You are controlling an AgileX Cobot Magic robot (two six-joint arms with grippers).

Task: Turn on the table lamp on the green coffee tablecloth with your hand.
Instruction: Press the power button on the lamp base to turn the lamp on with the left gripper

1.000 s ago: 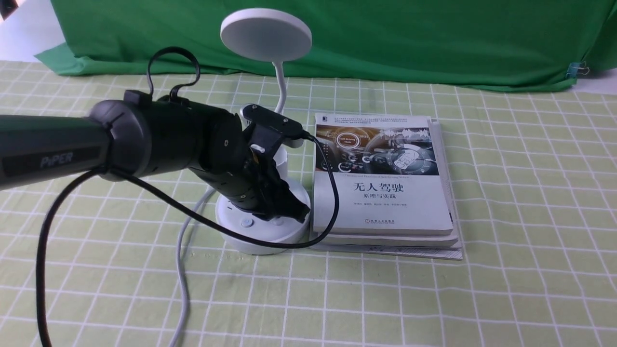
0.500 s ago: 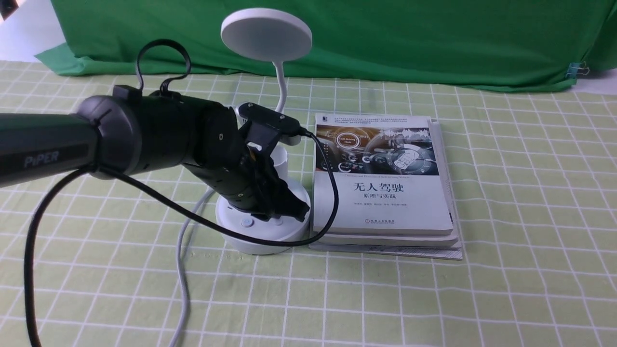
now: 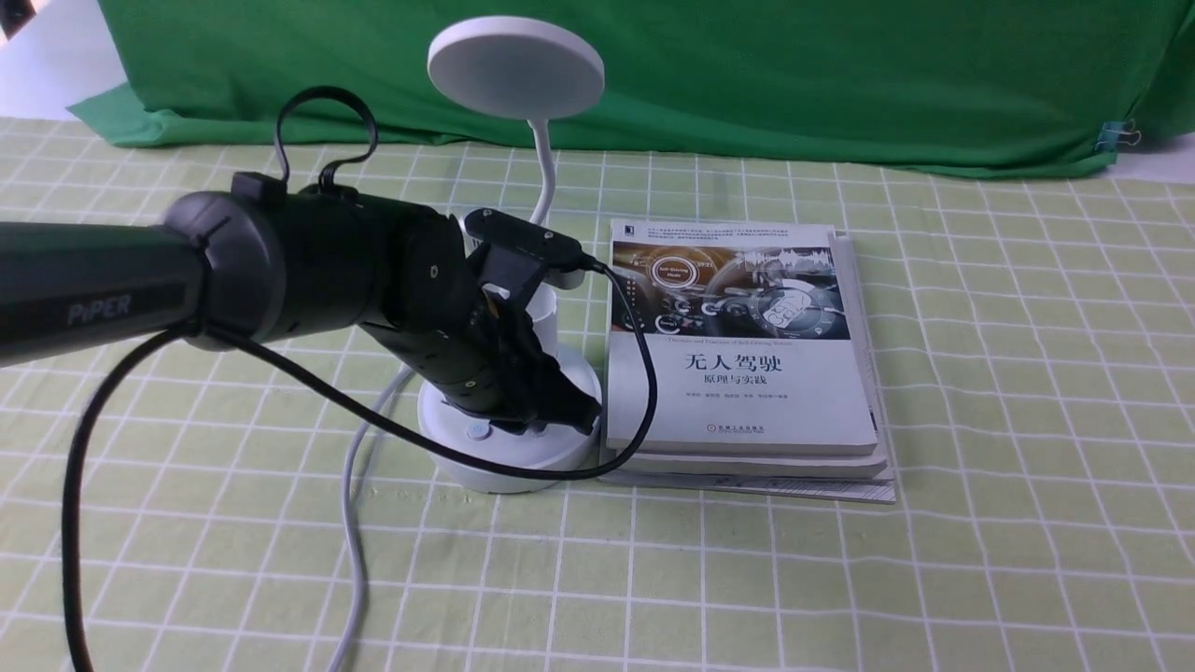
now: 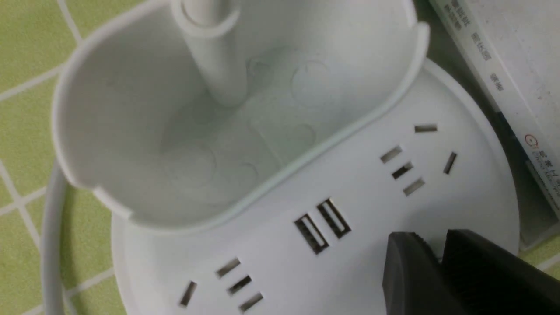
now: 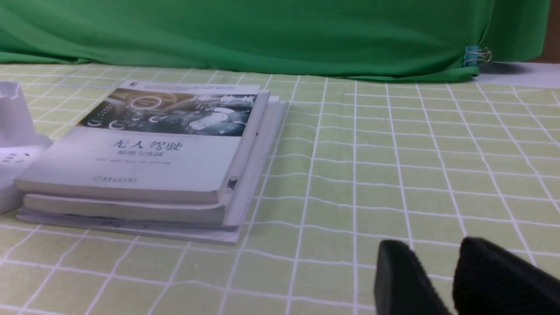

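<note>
The white table lamp [image 3: 515, 65] stands on the green coffee tablecloth [image 3: 980, 373], its disc head looking unlit. My left gripper [image 3: 581, 417], the black hand on the "PiPER" arm, is shut, with its tips down on the right front of the lamp's round base [image 3: 495, 462]. One button [image 3: 478, 431] shows just left of the tips; the other is hidden under them. In the left wrist view the shut gripper [image 4: 433, 245] rests on the base [image 4: 358, 183] beside the USB sockets [image 4: 321, 225], below the oval cup [image 4: 175, 144]. My right gripper [image 5: 435, 245] is part open and empty, low over the cloth.
A stack of books [image 3: 742, 345] lies right against the lamp base and also shows in the right wrist view [image 5: 148, 148]. The lamp's white cord [image 3: 350, 523] runs toward the front edge. A dark green backdrop [image 3: 747, 75] hangs behind, held by a clip [image 3: 1116, 135].
The left arm drew slightly back to the left and up, then came back right and down. Its fingertips now cover the right button, which showed before.
</note>
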